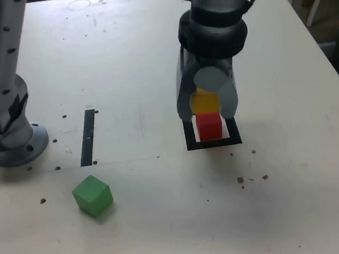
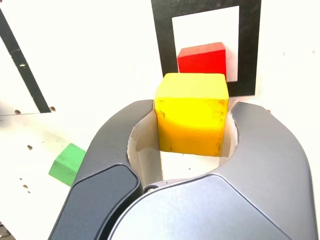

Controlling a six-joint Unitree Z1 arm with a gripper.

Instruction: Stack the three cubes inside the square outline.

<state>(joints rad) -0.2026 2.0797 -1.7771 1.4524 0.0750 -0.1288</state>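
Green cube lies nearest, loose on the worktop, well apart from the square outline. Red cube sits inside the outline. Gripper has its jaws closed on the yellow cube, held by opposite flat faces just above the red one, not yet seated. Judged: the cubes are light, rigid and matte, unlikely to slip; the stack will topple if offset, so grip faces squarely, centred.

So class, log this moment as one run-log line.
gripper: shut on yellow cube | above red cube in square outline | green cube: outside, unstacked
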